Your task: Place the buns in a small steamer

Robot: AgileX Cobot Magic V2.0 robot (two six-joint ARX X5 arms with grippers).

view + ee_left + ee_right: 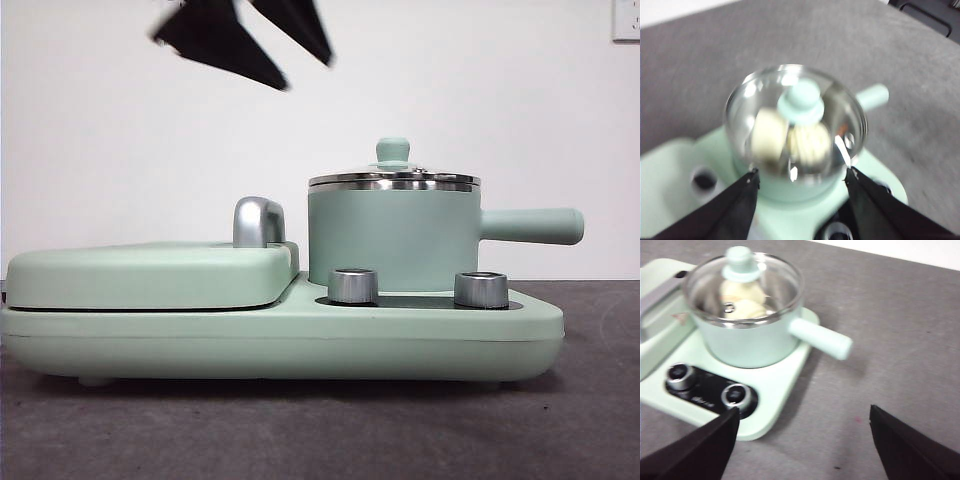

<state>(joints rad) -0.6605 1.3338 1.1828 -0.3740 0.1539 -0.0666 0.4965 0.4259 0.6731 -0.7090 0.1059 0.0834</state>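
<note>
Both buns (pixel 790 140) sit inside small steamer (pixel 392 235) w/ lid (pixel 799 112) on. Left gripper (pixel 802 175) hovers above it, jaws spread, empty; right gripper (pixel 805 415) spread over bare table (pixel 900 340) beside the handle (pixel 820 338).

- A mint-green cooker base (pixel 300 335) sits on the grey bench (pixel 320 430).
- Its flat lidded griddle plate (pixel 150 272) fills one side, with a silver handle (pixel 258 222) at the edge.
- Two silver knobs (pixel 352 286) (pixel 481 289) stand on a black panel (pixel 705 390) at the front.
- A white wall (pixel 500 100) rises behind, with a socket (pixel 626 20) in the corner.
</note>
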